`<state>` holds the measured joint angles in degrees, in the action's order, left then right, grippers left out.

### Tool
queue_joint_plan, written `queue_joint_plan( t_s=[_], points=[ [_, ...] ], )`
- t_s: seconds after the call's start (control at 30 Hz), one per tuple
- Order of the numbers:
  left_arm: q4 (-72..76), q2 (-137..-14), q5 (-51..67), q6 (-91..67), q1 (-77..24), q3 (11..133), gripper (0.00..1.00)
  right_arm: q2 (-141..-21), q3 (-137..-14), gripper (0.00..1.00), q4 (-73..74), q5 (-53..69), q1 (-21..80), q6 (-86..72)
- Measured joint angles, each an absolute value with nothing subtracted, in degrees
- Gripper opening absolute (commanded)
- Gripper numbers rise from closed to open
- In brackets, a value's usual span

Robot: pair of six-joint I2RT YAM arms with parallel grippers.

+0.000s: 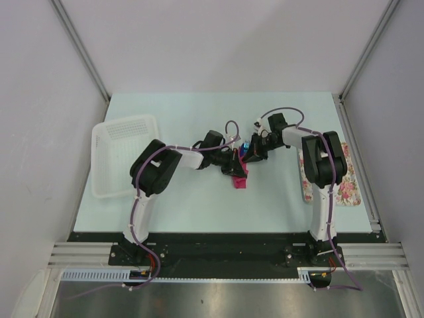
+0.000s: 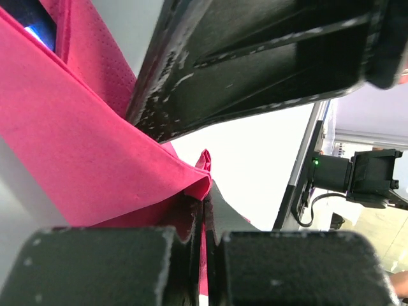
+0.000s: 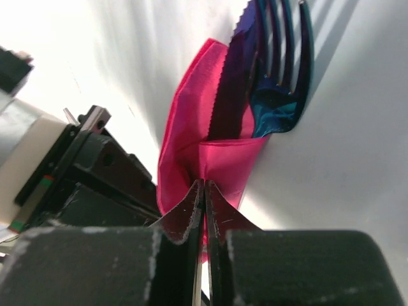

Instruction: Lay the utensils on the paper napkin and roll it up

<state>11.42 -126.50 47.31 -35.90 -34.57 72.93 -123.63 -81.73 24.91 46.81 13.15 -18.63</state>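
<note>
1. A white basket sat at the table's left edge.
2. The left pincer was at mid-table, its jaws pressed together on a fold of the pink napkin.
3. The napkin lay bunched and partly wrapped between the two pincers, near the table's middle.
4. The dark blue utensils sat inside the napkin. The fork tines and a serrated blade stuck out of its far end.
5. The right pincer pinched the napkin toward its far end, jaws almost touching.
6. A floral tray lay at the right, partly under the right arm.
</note>
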Motion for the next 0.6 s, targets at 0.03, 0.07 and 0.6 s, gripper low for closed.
queue_joint_plan(
  t_s=[0.03,0.07,0.6],
  points=[
    [11.4,-126.5,47.3,-35.8,-34.6,72.9,0.0,-123.9,-81.6,0.05,24.8,46.8,13.1,-18.7],
    [11.3,-126.5,47.4,-35.6,-34.6,73.0,0.0,-124.2,-81.6,0.04,24.5,46.8,13.1,-18.7],
    [12.3,-126.1,48.7,-35.0,-34.8,73.4,0.01,-125.3,-80.5,0.0,21.9,48.6,12.7,-21.0]
  ],
)
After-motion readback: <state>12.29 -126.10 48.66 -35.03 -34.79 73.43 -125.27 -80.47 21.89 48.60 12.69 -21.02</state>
